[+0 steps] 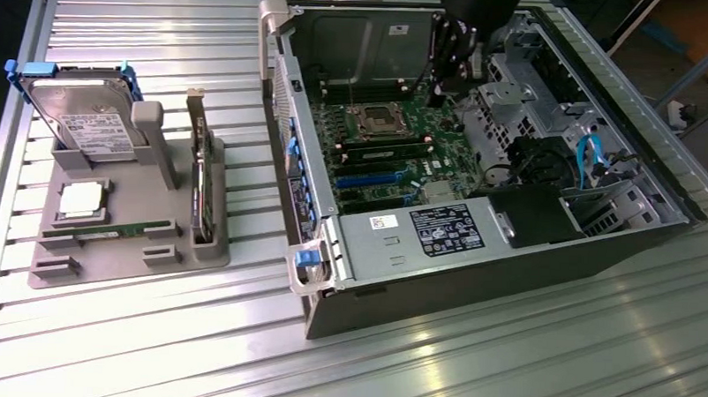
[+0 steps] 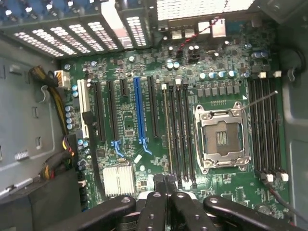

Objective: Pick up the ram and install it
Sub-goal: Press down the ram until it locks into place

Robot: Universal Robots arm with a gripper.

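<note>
Green ram (image 2: 167,130): stands on edge in a memory slot of the motherboard (image 2: 125,120), in the bank just beside the empty CPU socket (image 2: 222,137); in the exterior view it is a thin green strip (image 1: 386,152) below that socket
Gripper (image 2: 166,185): fingers closed together with nothing between them, tips just over the near end of the slotted ram; whether they press on it I cannot tell
Done so far: by the look of it, pick-up and placing are finished, since the stick sits in its slot and not on the tray
Left to do: whether it is fully seated and the end latches are closed cannot be made out; judging by the shut fingers above it, a final press may be under way
Second ram (image 1: 120,229): stands on edge in holders on the grey tray (image 1: 115,274), well apart from the case (image 1: 469,282)
Tray neighbours: hard drive (image 1: 92,123), silver CPU chip (image 1: 81,198), expansion card (image 1: 198,180) on edge
Writing: white stickers on the hard drive and a black printed label (image 1: 445,230) on the metal cover inside the case; none can be read, no brand legible
</note>
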